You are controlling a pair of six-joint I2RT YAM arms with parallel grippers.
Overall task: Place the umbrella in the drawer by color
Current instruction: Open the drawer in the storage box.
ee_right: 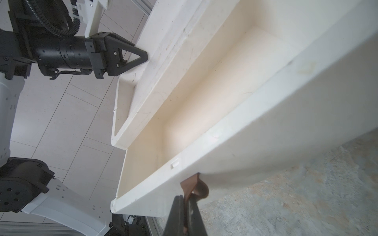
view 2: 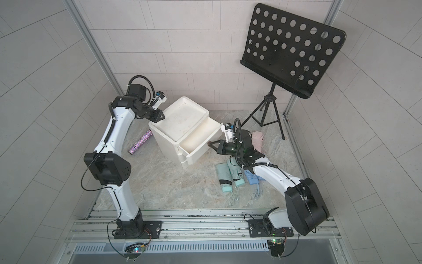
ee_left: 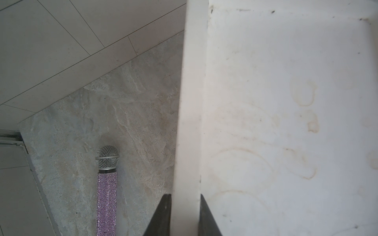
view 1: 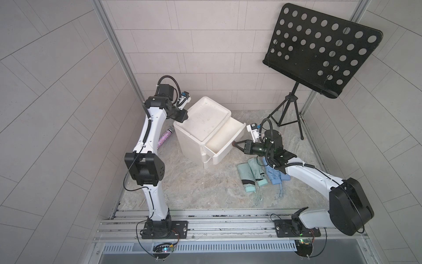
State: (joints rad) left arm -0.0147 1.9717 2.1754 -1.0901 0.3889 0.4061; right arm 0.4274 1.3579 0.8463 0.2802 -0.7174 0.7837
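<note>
Grey stone-look tabletop [view 1: 194,189]: near the drawer unit [view 1: 193,146], soft, light folded umbrellas [view 1: 245,174] are probably best pinched mid-body, while its rim [ee_left: 188,122] is clamped by the left gripper [view 1: 184,117] and its pull tab [ee_right: 194,187] by the right gripper [view 1: 236,144].

I see a smooth white plastic drawer box [view 1: 205,118], soft cloth umbrellas [view 1: 243,171] and a sparkly, bumpy microphone [ee_left: 106,196].

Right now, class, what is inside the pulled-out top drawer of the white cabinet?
Nothing visible: the drawer shows only its bare cream floor and walls. Its rear part, tucked under the cabinet top, is covered, so that stretch cannot be checked.
</note>
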